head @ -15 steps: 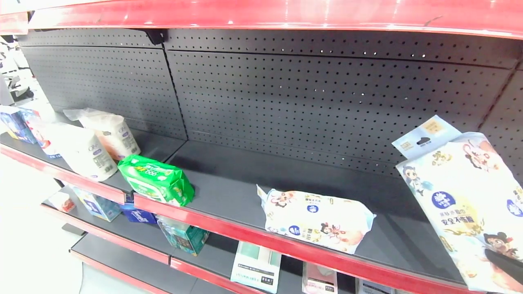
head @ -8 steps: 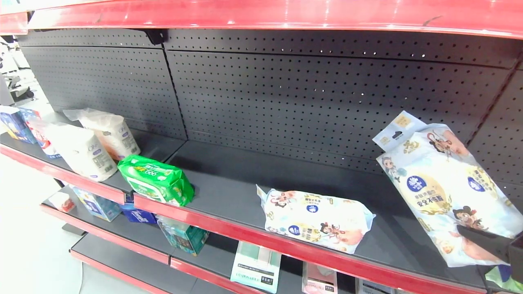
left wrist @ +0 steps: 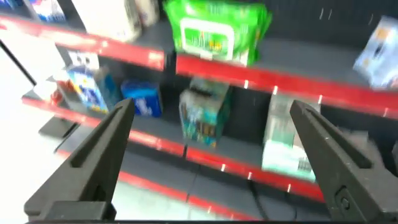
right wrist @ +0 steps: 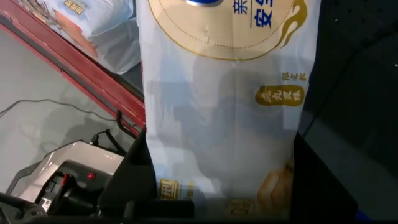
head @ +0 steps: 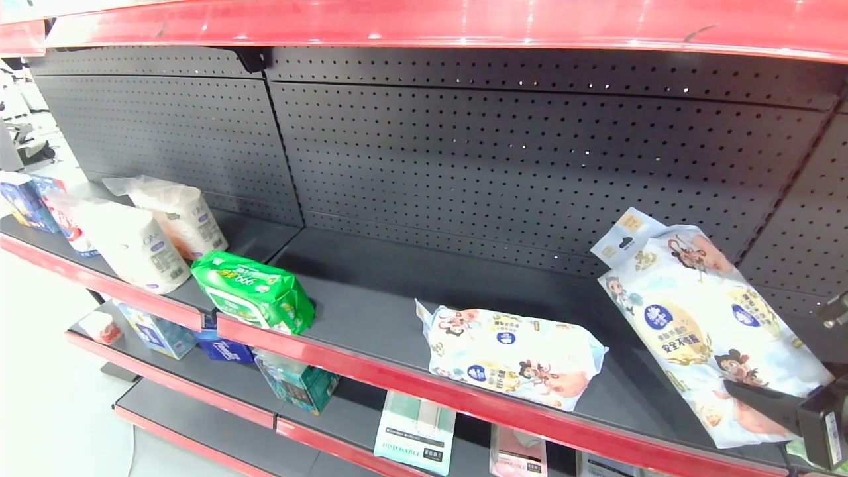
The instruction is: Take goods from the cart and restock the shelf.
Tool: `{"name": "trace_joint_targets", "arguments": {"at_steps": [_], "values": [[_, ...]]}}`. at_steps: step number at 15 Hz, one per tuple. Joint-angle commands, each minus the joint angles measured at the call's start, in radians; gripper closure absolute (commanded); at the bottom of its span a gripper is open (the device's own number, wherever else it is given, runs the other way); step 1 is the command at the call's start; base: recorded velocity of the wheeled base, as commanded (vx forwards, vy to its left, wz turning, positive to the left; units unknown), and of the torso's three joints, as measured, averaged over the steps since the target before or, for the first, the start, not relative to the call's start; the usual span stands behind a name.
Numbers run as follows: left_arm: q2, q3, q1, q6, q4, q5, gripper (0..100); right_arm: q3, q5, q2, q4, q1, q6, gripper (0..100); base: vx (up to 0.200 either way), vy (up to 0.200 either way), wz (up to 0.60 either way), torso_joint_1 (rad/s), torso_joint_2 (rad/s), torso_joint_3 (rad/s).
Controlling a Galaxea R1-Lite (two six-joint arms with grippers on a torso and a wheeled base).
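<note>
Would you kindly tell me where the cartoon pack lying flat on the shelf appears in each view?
Head view: lying pack, mid-shelf, between green pack and held pack.
Left wrist view: lying pack, on the shelf along from the green pack.
Right wrist view: lying pack, beside the held pack.
Shared landmark: red shelf edge, just in front of it.

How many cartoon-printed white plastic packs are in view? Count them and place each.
2. One cartoon-printed white plastic pack lies flat on the dark metal shelf, near its red front edge. The other pack is tilted to its right, held in the right gripper. More may be hidden.
</note>
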Motion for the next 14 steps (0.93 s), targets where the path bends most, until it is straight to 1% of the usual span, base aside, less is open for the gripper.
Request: {"name": "trace_joint_targets", "arguments": {"at_steps": [1, 2, 3, 4, 13, 14], "values": [[-0.029, 0.061, 0.013, -0.009, -0.058, -0.020, 0, 0.015, 0.000, -0.005, 0.000, 0.000, -0.001, 100, 0.000, 0.000, 0.00, 0.000, 0.00, 0.000], [-0.048, 0.067, 0.023, 0.000, -0.068, -0.029, 0, 0.023, 0.000, -0.007, 0.000, 0.000, -0.001, 100, 0.000, 0.000, 0.00, 0.000, 0.00, 0.000], [-0.049, 0.066, 0.023, 0.001, -0.065, -0.031, 0, 0.026, 0.000, -0.010, 0.000, 0.000, -0.001, 100, 0.000, 0.000, 0.00, 0.000, 0.00, 0.000], [-0.048, 0.066, 0.022, 0.012, -0.063, -0.037, 0, 0.026, 0.000, -0.010, 0.000, -0.002, -0.001, 100, 0.000, 0.000, 0.00, 0.000, 0.00, 0.000], [-0.048, 0.066, 0.023, 0.015, -0.065, -0.034, 0, 0.020, 0.000, 0.023, -0.005, -0.012, 0.004, 100, 0.000, 0.000, 0.00, 0.000, 0.00, 0.000], [-0.049, 0.066, 0.023, 0.015, -0.065, -0.034, 0, 0.015, 0.000, 0.050, -0.032, -0.014, 0.004, 100, 0.000, 0.000, 0.00, 0.000, 0.00, 0.000]]}}
